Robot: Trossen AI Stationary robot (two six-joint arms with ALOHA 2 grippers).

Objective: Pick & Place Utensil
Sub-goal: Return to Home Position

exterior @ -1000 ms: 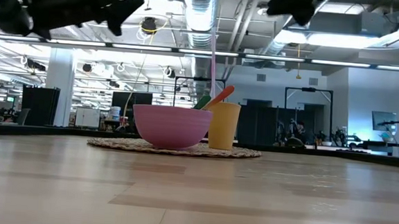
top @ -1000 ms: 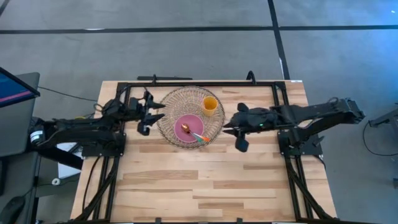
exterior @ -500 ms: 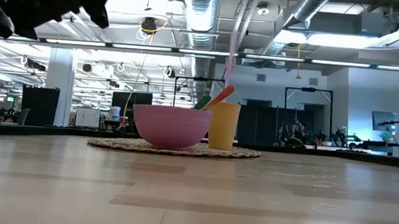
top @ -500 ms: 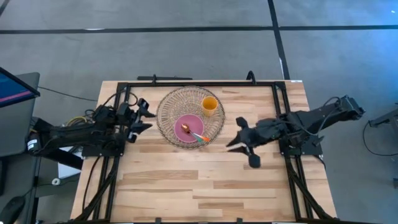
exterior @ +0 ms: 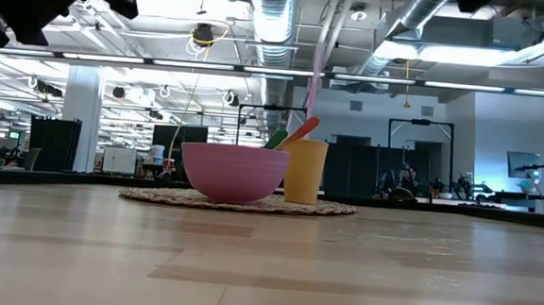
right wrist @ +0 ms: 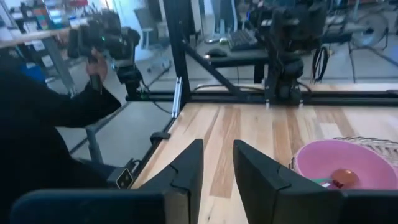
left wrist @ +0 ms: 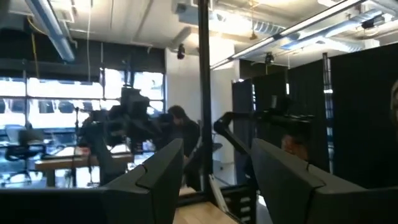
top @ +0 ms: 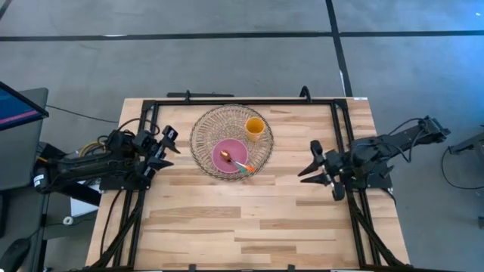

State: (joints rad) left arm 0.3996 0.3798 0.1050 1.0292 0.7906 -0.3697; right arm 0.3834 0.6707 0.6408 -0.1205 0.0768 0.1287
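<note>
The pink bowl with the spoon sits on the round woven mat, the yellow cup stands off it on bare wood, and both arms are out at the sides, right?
Not quite. In the high view the yellow cup stands on the woven mat too, beside the pink bowl. The rest holds: spoon in the bowl, left gripper and right gripper out at the sides.
</note>
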